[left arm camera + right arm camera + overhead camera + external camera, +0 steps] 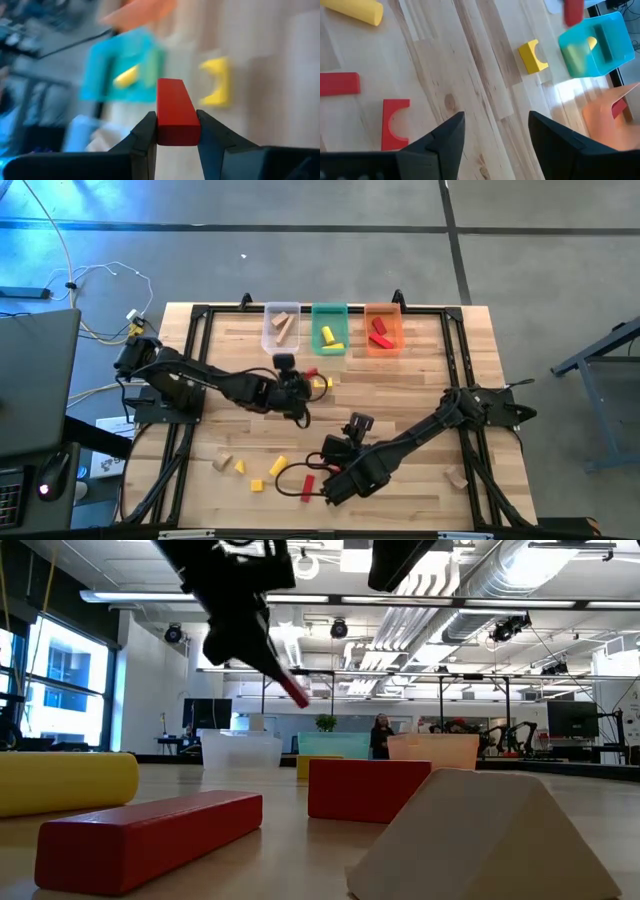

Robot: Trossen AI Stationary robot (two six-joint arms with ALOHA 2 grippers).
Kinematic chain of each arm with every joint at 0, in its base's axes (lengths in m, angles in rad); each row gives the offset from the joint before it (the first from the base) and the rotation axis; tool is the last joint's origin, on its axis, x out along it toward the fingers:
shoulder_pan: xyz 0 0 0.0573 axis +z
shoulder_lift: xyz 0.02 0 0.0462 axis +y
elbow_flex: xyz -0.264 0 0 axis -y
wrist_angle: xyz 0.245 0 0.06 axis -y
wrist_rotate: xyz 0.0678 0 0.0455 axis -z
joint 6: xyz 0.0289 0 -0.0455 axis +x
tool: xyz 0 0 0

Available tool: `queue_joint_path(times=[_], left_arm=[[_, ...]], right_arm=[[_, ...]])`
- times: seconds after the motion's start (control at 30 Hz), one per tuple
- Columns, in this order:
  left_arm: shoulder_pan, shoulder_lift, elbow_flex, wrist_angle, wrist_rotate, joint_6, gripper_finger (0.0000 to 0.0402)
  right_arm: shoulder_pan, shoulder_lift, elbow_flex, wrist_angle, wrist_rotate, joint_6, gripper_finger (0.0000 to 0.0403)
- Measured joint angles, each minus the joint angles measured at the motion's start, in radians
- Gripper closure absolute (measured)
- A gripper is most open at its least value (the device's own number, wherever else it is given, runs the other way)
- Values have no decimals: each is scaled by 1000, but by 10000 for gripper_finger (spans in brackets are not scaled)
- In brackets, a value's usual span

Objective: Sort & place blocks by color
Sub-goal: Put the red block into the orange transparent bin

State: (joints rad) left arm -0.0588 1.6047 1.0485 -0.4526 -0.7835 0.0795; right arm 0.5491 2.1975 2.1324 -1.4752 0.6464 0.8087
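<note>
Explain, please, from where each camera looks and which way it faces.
High: above the table, looking straight down; both arms show.
Low: at table-top height, looking level; the left end effector hangs above.
Left wrist: looks past its own fingers, shut on the red bar.
Right wrist: looks down past open fingers at the boards.
Shared: the red bar, the green bin.

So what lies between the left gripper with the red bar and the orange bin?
In the high view, the yellow arch block lies between the left gripper, holding the red bar, and the orange bin.
</note>
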Motion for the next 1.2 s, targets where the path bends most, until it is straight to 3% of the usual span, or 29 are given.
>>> queue_joint_path(times=[0.27, 0.43, 0.6, 0.73, 1.0, 1.2], left_arm=[[93, -8, 0, -47, -39, -19, 324], [155, -8, 0, 0, -36, 34, 324], [216, -8, 0, 55, -23, 114, 324], [264, -8, 0, 91, 53, 206, 323], [296, -33, 0, 140, 327, 299, 323], [270, -101, 0, 150, 349, 332, 323]], right_arm=[[0, 0, -4, -18, 3, 3, 200], [-2, 0, -4, -101, 65, 66, 199], [-21, -1, -9, -96, 134, -16, 199], [-57, 0, -15, -96, 167, -88, 199], [-118, 0, -14, -96, 180, -196, 199], [-134, 0, -14, -96, 176, -289, 199]])
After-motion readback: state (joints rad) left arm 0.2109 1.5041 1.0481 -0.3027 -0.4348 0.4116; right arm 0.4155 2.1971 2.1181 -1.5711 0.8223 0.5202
